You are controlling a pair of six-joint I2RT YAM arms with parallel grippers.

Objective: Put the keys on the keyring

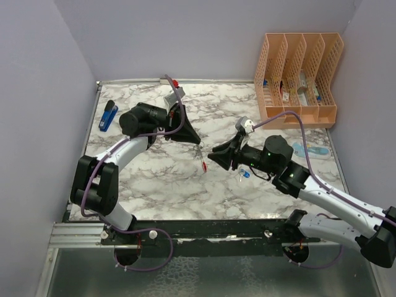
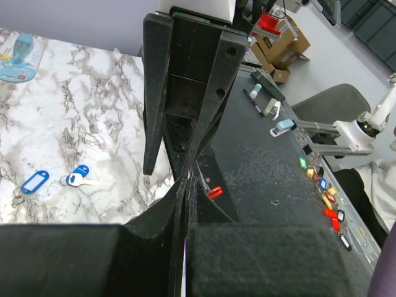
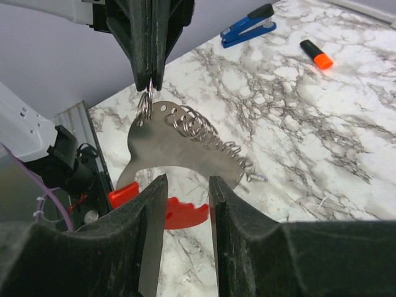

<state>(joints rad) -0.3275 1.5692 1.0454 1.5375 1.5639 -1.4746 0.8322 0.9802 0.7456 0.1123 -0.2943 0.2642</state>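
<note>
The keyring [image 3: 179,151] is a flat grey plate with several wire rings along its edge and a red curved loop [image 3: 179,213] at its lower end. It hangs above the marble table. My left gripper [image 3: 150,80] is shut on the small ring at its top; in the left wrist view only a red tip [image 2: 215,192] shows past the shut left gripper [image 2: 187,179]. My right gripper [image 3: 187,182] stands open just in front of the red loop, nothing between its fingers. Blue-headed keys [image 2: 79,177] lie on the table, below the right gripper [image 1: 213,153] in the top view.
A dark-blue stapler-like thing [image 1: 109,115] lies at the far left, with an orange-capped marker [image 3: 316,54] near the back. An orange file rack [image 1: 300,77] stands at the back right. A pale-blue flat item [image 1: 309,150] lies behind my right arm. A blue tag [image 2: 34,182] lies beside the keys.
</note>
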